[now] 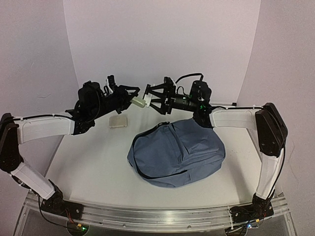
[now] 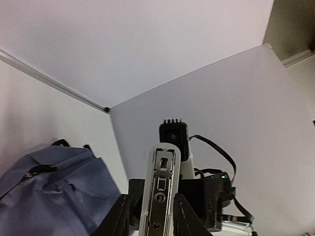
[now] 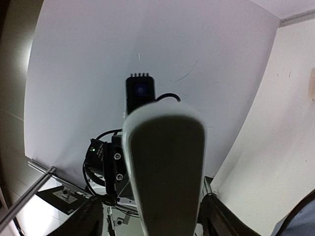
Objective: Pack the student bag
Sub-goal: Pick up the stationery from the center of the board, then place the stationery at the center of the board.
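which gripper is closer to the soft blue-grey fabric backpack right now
Right. The right gripper hangs just beyond the far-left corner of the soft blue-grey fabric backpack; the left gripper, holding a white oblong object, is raised farther left.

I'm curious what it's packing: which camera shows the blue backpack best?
The top external view: the whole student bag lies on the table. The left wrist shows only one side of it; the right wrist just a corner sliver.

Robot lab: white backdrop panels (image 1: 162,39)
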You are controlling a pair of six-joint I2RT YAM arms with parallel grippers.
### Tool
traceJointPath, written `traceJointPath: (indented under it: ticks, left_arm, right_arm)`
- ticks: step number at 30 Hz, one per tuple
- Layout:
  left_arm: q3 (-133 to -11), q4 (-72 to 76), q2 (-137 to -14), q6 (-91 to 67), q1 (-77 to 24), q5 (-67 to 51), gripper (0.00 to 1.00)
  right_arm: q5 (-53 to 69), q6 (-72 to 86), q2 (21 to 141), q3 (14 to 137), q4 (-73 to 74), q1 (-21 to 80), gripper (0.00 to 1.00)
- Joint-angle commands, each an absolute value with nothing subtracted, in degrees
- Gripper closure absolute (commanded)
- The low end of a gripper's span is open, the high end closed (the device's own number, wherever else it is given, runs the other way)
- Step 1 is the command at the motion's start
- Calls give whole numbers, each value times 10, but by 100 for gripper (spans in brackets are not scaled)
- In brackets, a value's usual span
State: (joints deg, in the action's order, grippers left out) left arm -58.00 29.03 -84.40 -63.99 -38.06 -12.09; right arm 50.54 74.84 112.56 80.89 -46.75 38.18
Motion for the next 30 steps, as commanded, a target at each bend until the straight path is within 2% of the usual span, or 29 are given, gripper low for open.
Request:
traceJointPath:
  ticks: [1, 5, 11, 19, 23, 30]
  left_arm:
    - [-622, 83, -758, -522, -376, -33, 100]
    - [-653, -125, -718, -470, -374, 82, 100]
    - [-662, -259, -707, -422, -366, 171, 100]
    - [-629, -268, -738, -366, -366, 275, 100]
    - [-597, -230, -755, -325, -366, 283, 100]
    - [-526, -168, -771, -327, -365, 271, 100]
  right_arm:
    - [495, 656, 1089, 803, -337, 374, 11]
    - [475, 588, 1079, 793, -244, 354, 3]
    - [485, 539, 1067, 787, -188, 344, 2]
    - [527, 467, 1045, 806, -135, 343, 2]
    - [526, 401, 1029, 831, -71, 338, 2]
    - [534, 395, 1018, 833, -69, 321, 2]
